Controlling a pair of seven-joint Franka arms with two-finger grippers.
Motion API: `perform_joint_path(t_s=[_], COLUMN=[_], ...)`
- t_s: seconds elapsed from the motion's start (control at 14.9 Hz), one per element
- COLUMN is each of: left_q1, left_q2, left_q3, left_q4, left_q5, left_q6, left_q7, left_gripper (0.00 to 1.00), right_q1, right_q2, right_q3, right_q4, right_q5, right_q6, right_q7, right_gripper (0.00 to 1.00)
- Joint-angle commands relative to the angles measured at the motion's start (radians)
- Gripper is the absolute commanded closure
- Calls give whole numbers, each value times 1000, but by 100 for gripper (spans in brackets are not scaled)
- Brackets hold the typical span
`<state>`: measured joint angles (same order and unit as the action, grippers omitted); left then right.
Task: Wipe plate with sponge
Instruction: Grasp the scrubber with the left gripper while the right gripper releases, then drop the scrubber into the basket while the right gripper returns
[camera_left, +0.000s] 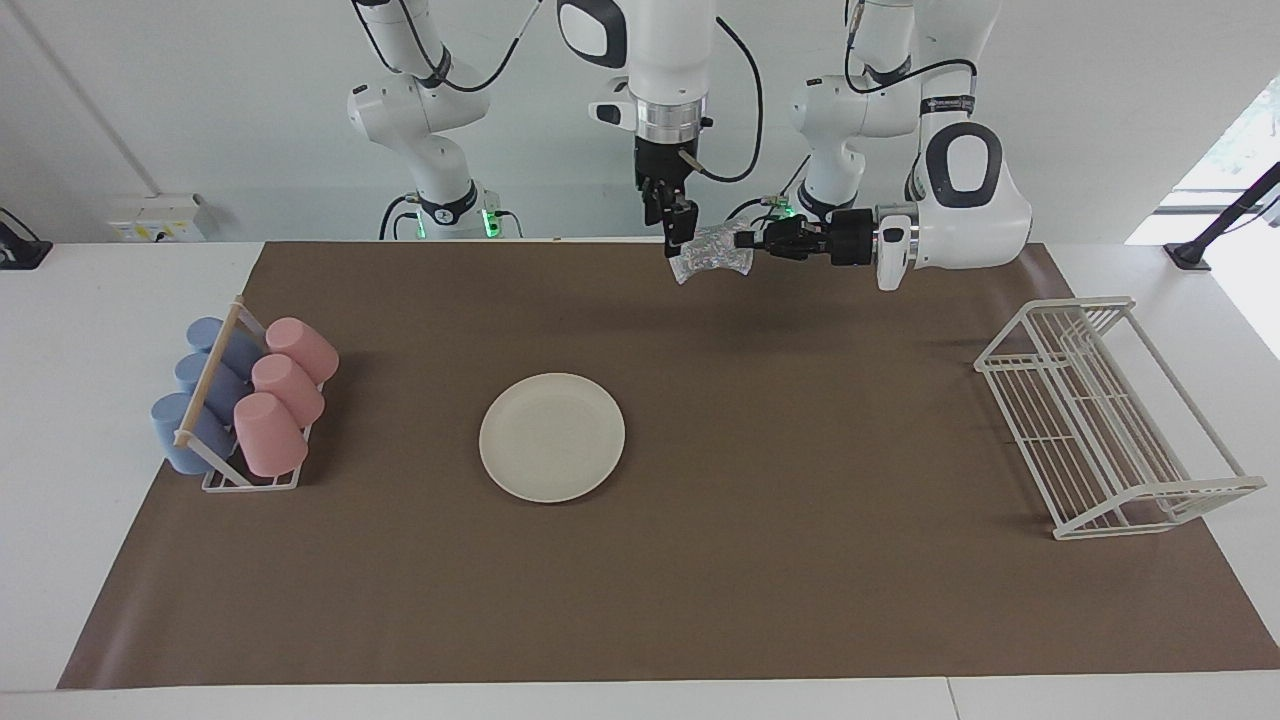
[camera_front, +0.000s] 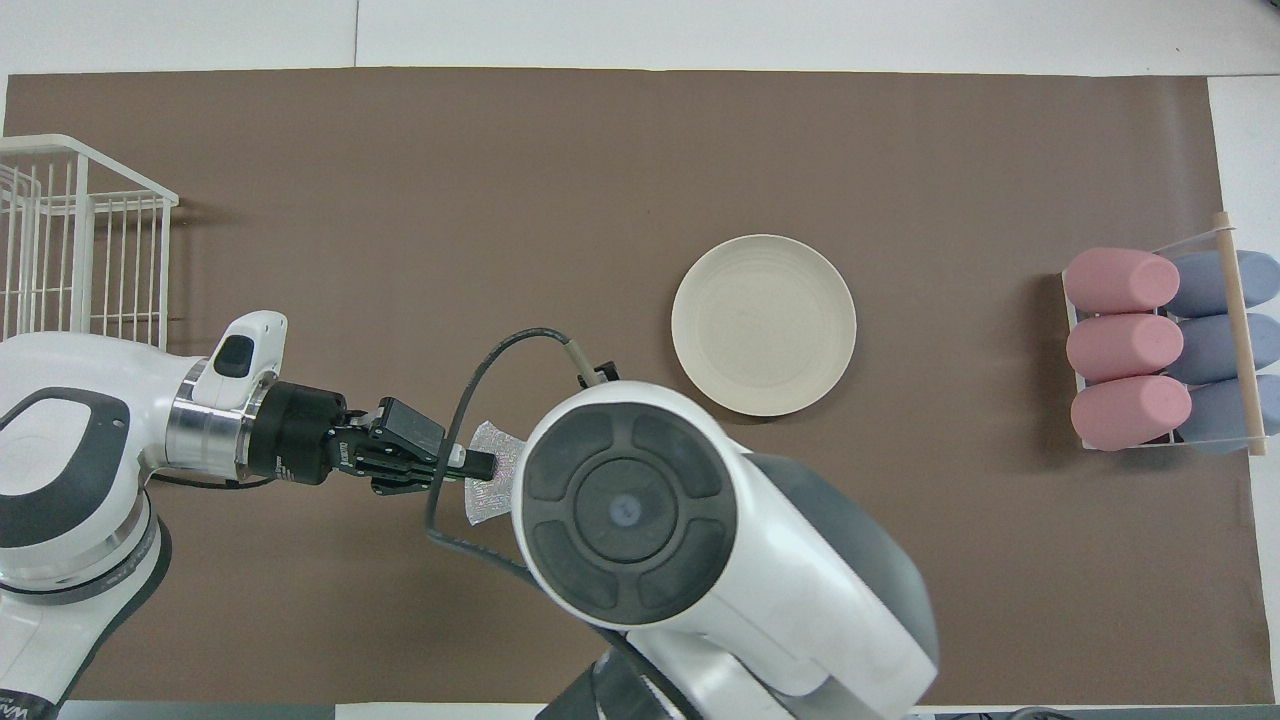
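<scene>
The left hand (camera_left: 745, 241) is gripping the sponge (camera_left: 712, 253) in the air over the counter's robot-side edge, beside the right hand (camera_left: 678, 222), whose fingers I cannot tell, while the plate (camera_left: 552, 436) is lying farther out, toward the right arm's end.

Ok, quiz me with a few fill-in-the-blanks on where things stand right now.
1. The left gripper holds the ___ in the air, and the right gripper points down beside it.
2. The plate lies flat on the brown mat with ___ on it.
3. The white wire rack stands toward the ___ arm's end of the table.

Missing words: sponge; nothing; left.
</scene>
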<state>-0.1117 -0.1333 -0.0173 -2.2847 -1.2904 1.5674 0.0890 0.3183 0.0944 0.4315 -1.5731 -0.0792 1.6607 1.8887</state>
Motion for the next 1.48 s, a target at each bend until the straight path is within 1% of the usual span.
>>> perform_joint_path(t_s=[0.0,0.07,0.2,0.34,0.61,0.67,0.81,0.87,1.01,1.08,1.14,1.21,1.41], left_q1=[17,32,46,61,57,50,46,46,30,15,0,-25,-100], left_q2=[-6,0,20,34,38,40,66,73,107,119,133,135,135], left_q3=[7,5,5,7,5,5,-4,-6,-7,-7,-7,-9,-7], left_q4=[11,40,117,180,307,344,427,464,551,589,617,631,631], left_q5=[2,16,124,183,406,481,645,718,892,984,1081,1161,1399], left_q6=[-15,-13,-18,-17,-9,-9,-26,-42,-87,-113,-134,-147,-152], left_q7=[-29,-64,-110,-171,-291,-322,-377,-393,-406,-414,-413,-413,-414], left_gripper=[100,100,100,100,100,100,100,100,100,100,100,100,100], right_q1=[-112,-163,-257,-371,-586,-629,-695,-708,-688,-647,-601,-567,-567], right_q2=[-74,-87,-107,-120,-120,-122,-117,-116,-120,-120,-120,-122,-125], right_q3=[7,6,3,0,-2,-2,-2,-8,-77,-112,-184,-232,-240], right_q4=[-42,-41,-39,-38,-39,-42,-38,-39,-36,-35,-35,-36,-39], right_q5=[-11,-4,-2,-1,-1,-2,-2,-2,-2,-2,-1,-1,-1], right_q6=[-73,-87,-99,-146,-170,-170,-162,-164,-165,-165,-168,-170,-176], right_q7=[-320,-441,-677,-939,-1389,-1496,-1673,-1732,-1879,-1942,-1973,-1991,-2001], right_gripper=[0,0,0,0,0,0,0,0,0,0,0,0,0])
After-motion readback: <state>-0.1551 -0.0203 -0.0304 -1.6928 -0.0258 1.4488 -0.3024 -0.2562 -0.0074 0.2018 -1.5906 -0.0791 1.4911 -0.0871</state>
